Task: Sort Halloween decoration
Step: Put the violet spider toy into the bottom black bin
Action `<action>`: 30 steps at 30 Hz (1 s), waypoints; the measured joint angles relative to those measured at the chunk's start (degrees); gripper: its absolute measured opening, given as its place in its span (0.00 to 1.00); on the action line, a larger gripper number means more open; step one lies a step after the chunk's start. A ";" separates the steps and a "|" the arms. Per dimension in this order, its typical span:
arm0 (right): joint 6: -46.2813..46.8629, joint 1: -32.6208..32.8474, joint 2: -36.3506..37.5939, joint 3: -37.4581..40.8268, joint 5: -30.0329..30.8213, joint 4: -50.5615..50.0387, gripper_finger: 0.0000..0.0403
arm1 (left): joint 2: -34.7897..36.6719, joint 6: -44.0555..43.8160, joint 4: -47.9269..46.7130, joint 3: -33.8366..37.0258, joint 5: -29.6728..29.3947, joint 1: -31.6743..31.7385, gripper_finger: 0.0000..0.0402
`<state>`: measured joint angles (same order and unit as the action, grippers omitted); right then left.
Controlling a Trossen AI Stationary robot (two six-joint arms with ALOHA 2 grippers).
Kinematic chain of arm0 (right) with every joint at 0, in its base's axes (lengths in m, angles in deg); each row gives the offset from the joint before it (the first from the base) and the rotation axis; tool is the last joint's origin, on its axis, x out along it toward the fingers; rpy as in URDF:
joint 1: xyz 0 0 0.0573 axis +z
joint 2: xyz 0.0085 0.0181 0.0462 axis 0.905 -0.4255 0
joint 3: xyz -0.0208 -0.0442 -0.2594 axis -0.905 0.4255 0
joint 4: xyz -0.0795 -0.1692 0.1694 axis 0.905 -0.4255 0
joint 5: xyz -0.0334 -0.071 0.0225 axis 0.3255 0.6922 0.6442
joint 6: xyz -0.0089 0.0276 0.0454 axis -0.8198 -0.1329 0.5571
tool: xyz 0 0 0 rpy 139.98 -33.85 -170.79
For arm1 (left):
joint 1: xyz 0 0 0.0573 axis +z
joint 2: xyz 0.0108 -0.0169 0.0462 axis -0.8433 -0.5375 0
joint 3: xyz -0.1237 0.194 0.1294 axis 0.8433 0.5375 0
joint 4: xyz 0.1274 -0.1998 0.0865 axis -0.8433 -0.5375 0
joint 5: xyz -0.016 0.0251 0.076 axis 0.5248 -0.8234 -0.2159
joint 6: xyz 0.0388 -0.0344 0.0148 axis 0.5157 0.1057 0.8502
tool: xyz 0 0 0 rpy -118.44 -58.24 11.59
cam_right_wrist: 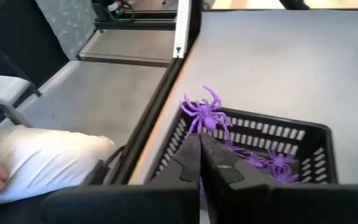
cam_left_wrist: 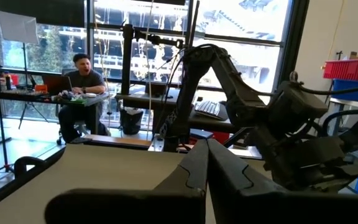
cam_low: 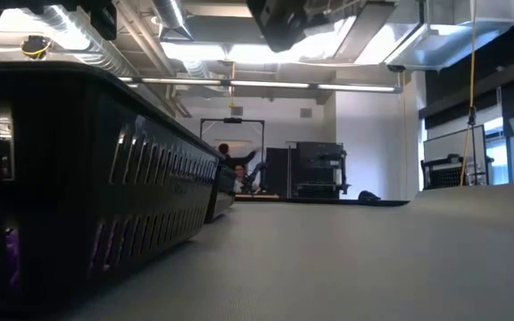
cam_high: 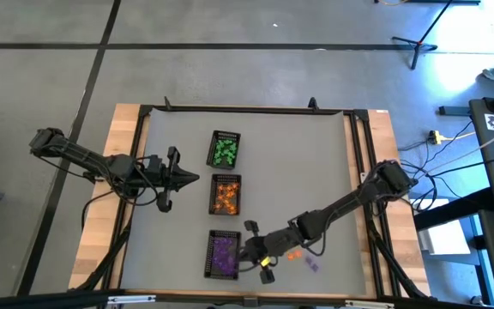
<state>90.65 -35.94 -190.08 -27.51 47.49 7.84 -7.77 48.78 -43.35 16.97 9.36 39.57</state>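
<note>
While the right gripper hangs over the purple tray near the counter's front edge in the high view, a drop outside the tray is judged the main risk: the gripper sits at the tray's right rim, so a release made slightly off could send the piece onto the counter. Two loose trinkets, one orange and one purple, are seen just right of that tray, near the front edge; they could be knocked by the right arm as it swings. The green tray and the orange tray are lined up behind the purple one towards the counter's back edge. The left gripper waits, pressed together and empty, left of the orange tray.

At counter height, only the dark mesh wall of a tray is seen close by, with purple showing through its slots; the grippers' fingers are not shown.

From the left wrist, the fingers are seen together with nothing between them.

From the right wrist, a purple spider is seen clamped at the tips of the right gripper, above the tray's rim. It is a small plastic piece with thin, splayed legs; a leg could catch on the mesh or cling to a finger at release. More purple spiders lie inside.
</note>
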 joint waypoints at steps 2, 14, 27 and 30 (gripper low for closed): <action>-0.01 -0.46 0.00 0.00 -0.06 -0.39 0.01 | 0.02 0.00 0.00 0.00 -0.01 -0.02 0.00; 0.10 -0.40 0.42 -0.02 0.73 -3.21 0.40 | 0.01 -0.01 0.00 0.00 0.02 0.00 0.00; 11.07 7.57 10.23 -0.04 7.10 -34.10 0.37 | 0.00 -0.01 -0.18 0.00 0.02 -0.02 0.00; 15.59 10.97 11.24 -0.04 10.49 -40.22 0.35 | 0.00 0.00 -0.22 0.00 -0.01 -0.02 0.00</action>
<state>106.25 -24.98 -178.84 -27.55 57.98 -32.37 -7.77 48.78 -43.57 16.97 9.35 39.55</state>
